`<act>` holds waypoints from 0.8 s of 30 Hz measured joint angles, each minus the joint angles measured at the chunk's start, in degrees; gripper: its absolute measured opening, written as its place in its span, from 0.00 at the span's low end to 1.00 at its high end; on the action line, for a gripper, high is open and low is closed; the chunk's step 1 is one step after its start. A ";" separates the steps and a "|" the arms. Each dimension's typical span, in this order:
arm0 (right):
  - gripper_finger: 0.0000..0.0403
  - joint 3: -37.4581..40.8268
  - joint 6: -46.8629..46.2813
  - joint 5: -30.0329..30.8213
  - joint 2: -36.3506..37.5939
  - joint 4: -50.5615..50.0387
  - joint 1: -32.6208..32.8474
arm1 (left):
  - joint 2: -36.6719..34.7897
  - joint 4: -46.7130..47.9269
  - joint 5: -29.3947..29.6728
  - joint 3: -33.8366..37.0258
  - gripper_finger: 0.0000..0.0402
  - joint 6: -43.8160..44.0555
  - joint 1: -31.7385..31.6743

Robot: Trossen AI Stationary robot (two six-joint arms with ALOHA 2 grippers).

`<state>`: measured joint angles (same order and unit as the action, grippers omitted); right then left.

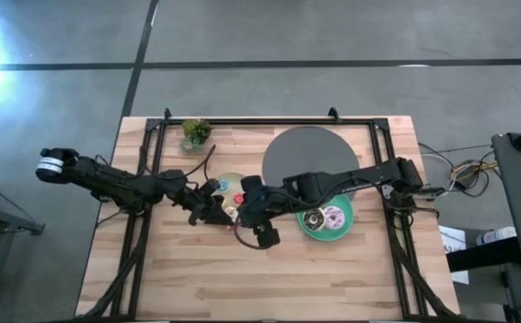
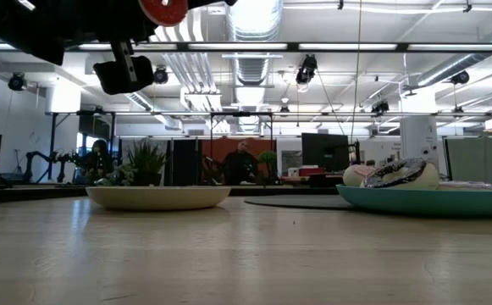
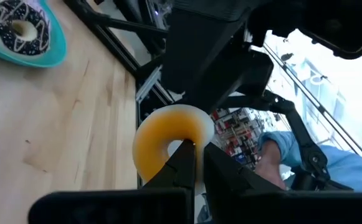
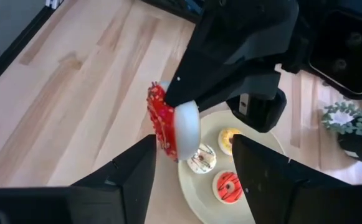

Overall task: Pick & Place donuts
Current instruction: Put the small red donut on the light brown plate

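— Two arms meet mid-table. What have I got on the left?

— From my desk, the left gripper [image 3: 198, 147] is clenched on the rim of a small red-topped donut [image 4: 168, 127]. It holds the donut on edge in the air, well above the cream plate [image 1: 227, 179]. I'd say it is raised like that so the other arm can get at it clear of the plate.

— What's on that plate?

— Four small donuts [image 4: 200, 158], lying flat.

— And the right gripper?

— The right gripper [image 4: 193, 143] faces the held donut with its fingers spread wide and nothing between them. To me it looks set up for a hand-over, but that's a guess.

— Farther right?

— The teal plate [image 1: 327, 239] carries a chocolate donut [image 1: 313, 219] and a pink donut [image 1: 334, 215] side by side. It's likely where the bigger ones go.
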<state>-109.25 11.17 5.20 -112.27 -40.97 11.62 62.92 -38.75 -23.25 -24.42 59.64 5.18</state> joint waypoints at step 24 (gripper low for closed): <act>0.31 0.15 -0.19 -0.89 -0.26 0.96 -0.21 | 0.00 0.38 0.72 -0.12 0.00 -0.71 -2.30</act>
<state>-109.10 10.98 4.32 -112.53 -40.01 11.41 62.92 -38.37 -22.53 -24.53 58.94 2.87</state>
